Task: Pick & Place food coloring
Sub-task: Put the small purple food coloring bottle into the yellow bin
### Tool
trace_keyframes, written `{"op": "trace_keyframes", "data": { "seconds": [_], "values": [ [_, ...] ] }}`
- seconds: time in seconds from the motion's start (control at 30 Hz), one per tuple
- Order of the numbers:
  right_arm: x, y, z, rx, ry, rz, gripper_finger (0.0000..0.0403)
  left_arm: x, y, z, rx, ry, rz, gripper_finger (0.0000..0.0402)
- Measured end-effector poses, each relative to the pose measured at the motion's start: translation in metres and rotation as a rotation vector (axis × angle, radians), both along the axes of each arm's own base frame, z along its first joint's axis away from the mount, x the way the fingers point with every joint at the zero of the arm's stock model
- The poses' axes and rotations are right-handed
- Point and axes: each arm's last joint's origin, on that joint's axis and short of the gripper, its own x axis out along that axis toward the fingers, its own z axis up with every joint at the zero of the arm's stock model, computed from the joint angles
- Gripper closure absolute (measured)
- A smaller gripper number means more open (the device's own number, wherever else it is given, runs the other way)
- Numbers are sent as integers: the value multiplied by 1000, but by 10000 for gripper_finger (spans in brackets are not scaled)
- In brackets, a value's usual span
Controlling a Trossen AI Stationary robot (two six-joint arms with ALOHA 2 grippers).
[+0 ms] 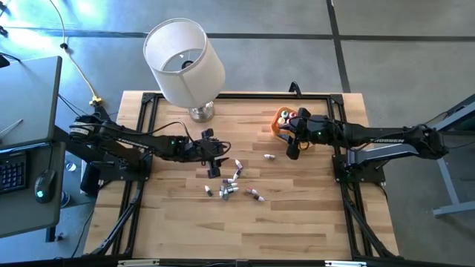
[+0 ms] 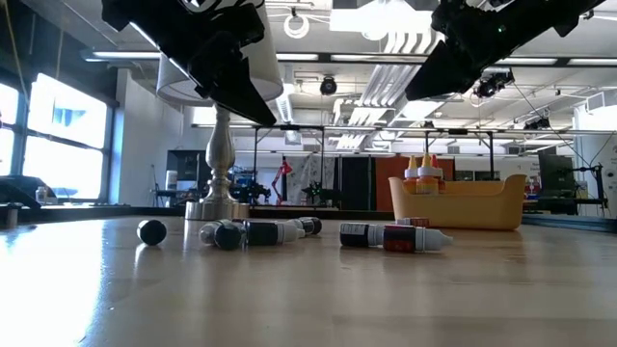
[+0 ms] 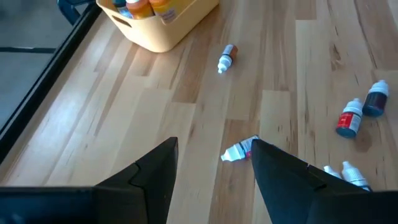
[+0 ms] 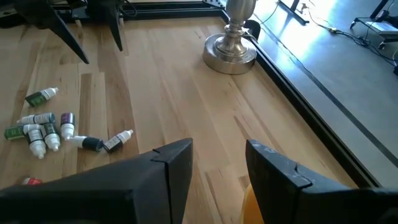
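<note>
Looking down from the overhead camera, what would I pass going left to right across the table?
Left gripper → cluster of food coloring bottles → lone food coloring bottle → orange bowl → right gripper. The lamp stands farther back, above the left gripper.

Food coloring bottles (image 1: pixel 231 182), tiny droppers with pointed caps, lie on their sides in a loose scatter at the centre of the high view, on the tabletop (image 1: pixel 297 222); one lone bottle (image 1: pixel 269 156) lies apart, up and to the right of that scatter. In the right wrist view the cluster (image 4: pixel 43 132) sits at the left edge, showing green, dark and red labels with whitish caps. Further bottles with orange and red bodies (image 2: pixel 424 172) stand upright inside the orange bowl (image 2: pixel 463 204), right of centre in the low view.
</note>
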Motion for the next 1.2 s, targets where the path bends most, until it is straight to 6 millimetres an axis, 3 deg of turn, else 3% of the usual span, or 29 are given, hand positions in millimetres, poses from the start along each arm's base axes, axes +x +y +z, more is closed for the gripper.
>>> {"op": "trace_keyframes", "data": {
  "seconds": [1.2],
  "values": [
    [0, 0, 0, 0, -1, 0, 260, 3, 0, 3, -6, -45, 0, 204]
  ]
}}
